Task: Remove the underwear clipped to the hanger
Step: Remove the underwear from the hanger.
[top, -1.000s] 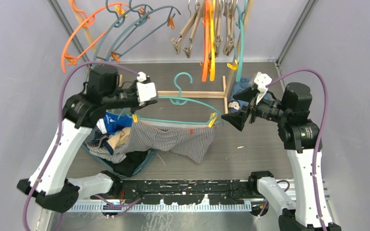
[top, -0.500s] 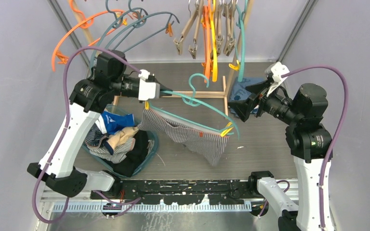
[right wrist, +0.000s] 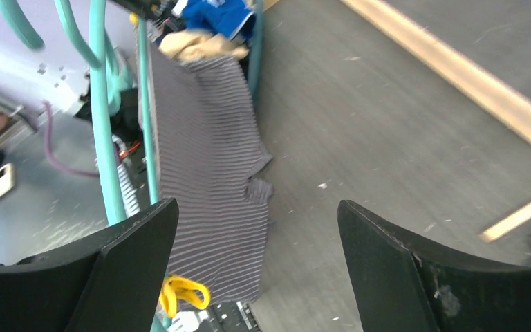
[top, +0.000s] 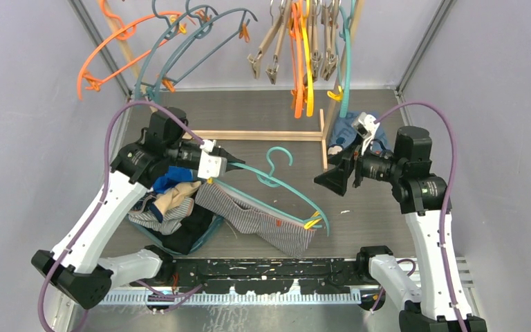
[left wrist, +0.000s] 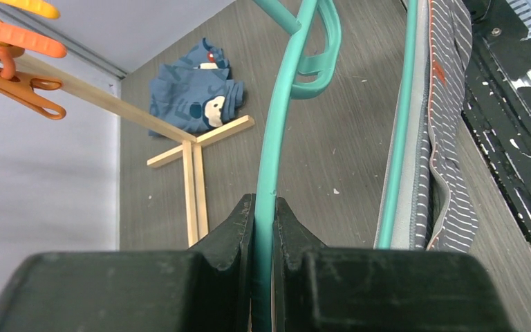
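Observation:
My left gripper [top: 222, 163] is shut on the upper arm of a teal hanger [top: 271, 181], which slants down to the right above the table. In the left wrist view the teal bar [left wrist: 276, 138] runs out from between the closed fingers of the left gripper [left wrist: 265, 204]. Navy pinstriped underwear [top: 263, 218] hangs from the hanger's lower bar, clipped by a yellow clip [top: 311, 223] at its right end. My right gripper [top: 328, 181] stands open and empty just right of the hanger. Its wrist view looks between the wide jaws of the right gripper [right wrist: 257, 205] at the underwear [right wrist: 207, 180] and clip [right wrist: 180, 294].
A teal basket [top: 214, 226] at the left holds a pile of other garments [top: 169, 200]. A wooden rack [top: 263, 135] crosses the back, with several hangers [top: 297, 55] above it. A blue cartoon-print garment [top: 346, 135] lies by the rack's right foot. A black rail [top: 263, 270] lines the near edge.
The left arm has swung the hanger and underwear toward the near edge and lower, its right end dipping. The right gripper has come down toward that end.

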Available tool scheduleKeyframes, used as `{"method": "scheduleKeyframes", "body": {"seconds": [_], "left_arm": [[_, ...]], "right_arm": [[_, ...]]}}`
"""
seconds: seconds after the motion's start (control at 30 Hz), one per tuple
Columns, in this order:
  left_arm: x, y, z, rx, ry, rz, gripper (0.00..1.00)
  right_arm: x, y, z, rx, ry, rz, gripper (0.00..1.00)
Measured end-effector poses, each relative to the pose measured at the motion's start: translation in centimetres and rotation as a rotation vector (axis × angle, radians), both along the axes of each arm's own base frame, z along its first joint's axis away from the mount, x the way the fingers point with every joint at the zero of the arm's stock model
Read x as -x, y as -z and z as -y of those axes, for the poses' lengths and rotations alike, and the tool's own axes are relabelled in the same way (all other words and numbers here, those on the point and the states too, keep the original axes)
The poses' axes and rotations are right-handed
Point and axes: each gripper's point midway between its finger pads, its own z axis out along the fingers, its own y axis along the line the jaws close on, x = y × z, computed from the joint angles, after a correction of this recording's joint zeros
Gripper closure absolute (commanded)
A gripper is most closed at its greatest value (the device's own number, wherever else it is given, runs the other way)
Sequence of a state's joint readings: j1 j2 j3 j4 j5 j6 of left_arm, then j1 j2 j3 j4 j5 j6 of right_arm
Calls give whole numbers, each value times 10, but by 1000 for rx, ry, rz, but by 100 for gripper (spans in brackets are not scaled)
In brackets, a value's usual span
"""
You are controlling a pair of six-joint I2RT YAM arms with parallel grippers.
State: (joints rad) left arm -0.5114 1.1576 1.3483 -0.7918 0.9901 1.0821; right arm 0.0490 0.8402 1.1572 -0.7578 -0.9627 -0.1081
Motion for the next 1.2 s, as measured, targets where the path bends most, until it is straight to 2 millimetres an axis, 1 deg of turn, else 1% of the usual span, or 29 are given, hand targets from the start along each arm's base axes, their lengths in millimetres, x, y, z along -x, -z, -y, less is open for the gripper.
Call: {"method": "scheduleKeyframes", "body": {"seconds": [0.17,0.3,0.43,0.6,0.9,1.07,1.2], "left_arm": [[8,-7,-5,31,-3,59,100],[8,-10,-7,41,-15,94,100],[2,-7,-11,26,-51,115,100],[-7,-7,-18,11,-104,133,100],[-17,-11,-29,0,-166,152,100],[-23,-10,-33,-15,-201,161,100],[-28,-8,-35,-27,-224,168,100]], "right_arm": [[19,27,-8,-21,-109,-94,10],[31,45,-12,-42,-174,-169,10],[39,51,-15,-61,-210,-197,11],[38,52,-17,-79,-235,-219,16],[20,72,-18,-88,-246,-338,20],[17,78,-19,-87,-268,-365,24],[17,80,-19,-90,-289,-368,24]]}}
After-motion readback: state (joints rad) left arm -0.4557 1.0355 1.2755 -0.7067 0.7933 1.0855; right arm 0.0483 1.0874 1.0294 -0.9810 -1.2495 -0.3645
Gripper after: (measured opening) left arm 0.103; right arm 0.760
